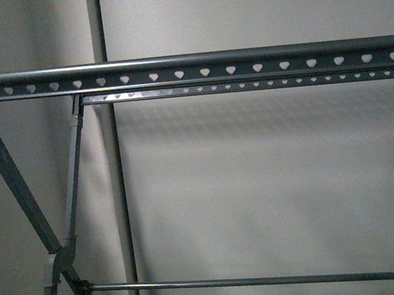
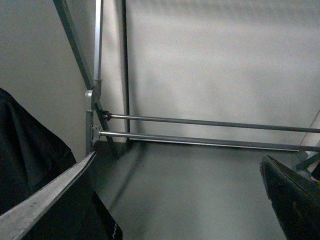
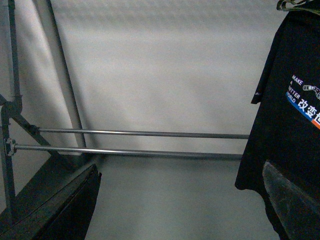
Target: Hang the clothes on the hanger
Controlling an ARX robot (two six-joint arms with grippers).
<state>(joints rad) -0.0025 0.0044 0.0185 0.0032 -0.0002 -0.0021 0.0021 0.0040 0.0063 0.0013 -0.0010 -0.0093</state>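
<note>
On the left in the front view I see the slanted legs (image 1: 14, 181) of the grey clothes rack (image 1: 174, 62). Its long top rail (image 1: 314, 54) runs across to the right with a row of heart-shaped holes (image 1: 205, 72), and a second rail (image 1: 282, 81) sits just behind it. Two thin low bars (image 1: 253, 280) cross near the bottom. My left gripper (image 2: 177, 157) is spread wide and holds nothing. The black T-shirt (image 2: 27, 160) hangs right beside one of its fingers (image 2: 45, 202), but I cannot tell if the two touch. The rack's low bars and the grey floor (image 2: 190, 200) show in the gap between the fingers. My right gripper (image 3: 180, 167) is spread wide too, with nothing in it. In its view the black T-shirt (image 3: 280, 135) hangs straight down from high up and hides the far ends of the two low bars. It has white words with a blue and orange stripe (image 3: 302, 100) on it. One right finger (image 3: 295, 200) is in front of the shirt's lower part, and the other is well apart from it.
</note>
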